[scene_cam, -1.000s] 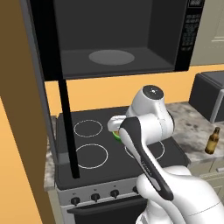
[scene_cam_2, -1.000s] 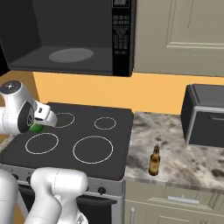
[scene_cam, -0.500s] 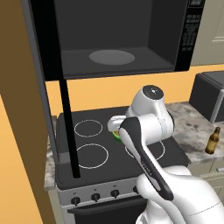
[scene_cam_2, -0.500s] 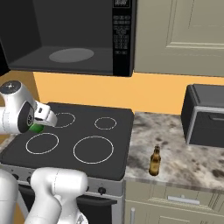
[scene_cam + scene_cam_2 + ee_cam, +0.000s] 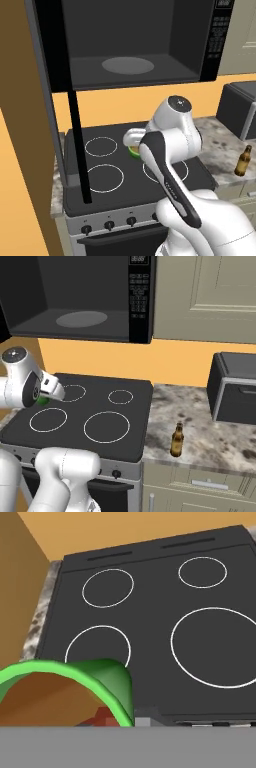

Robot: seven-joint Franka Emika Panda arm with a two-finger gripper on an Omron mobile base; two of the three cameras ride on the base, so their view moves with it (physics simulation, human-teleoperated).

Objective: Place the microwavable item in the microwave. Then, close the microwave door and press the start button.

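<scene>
1. Green cup (image 5: 107,687) sits right at the hand camera, rim close up, brown liquid inside; from the base views only a sliver of green shows beside the arm's wrist, above the stovetop (image 5: 100,406)
2. Gripper clenched on the cup; fingertips partly visible, one on each side of the rim
3. Microwave (image 5: 195,40) hangs above the stove, cavity exposed, grey turntable (image 5: 127,65) bare
4. Microwave door (image 5: 47,45) swung wide to the left, its thin bar handle (image 5: 80,145) running down past the stove's front edge
5. Brown bottle (image 5: 176,440) upright on the stone counter (image 5: 210,426), right of the stove, well apart from the cup
6. Toaster oven (image 5: 235,388) at the counter's far right
</scene>
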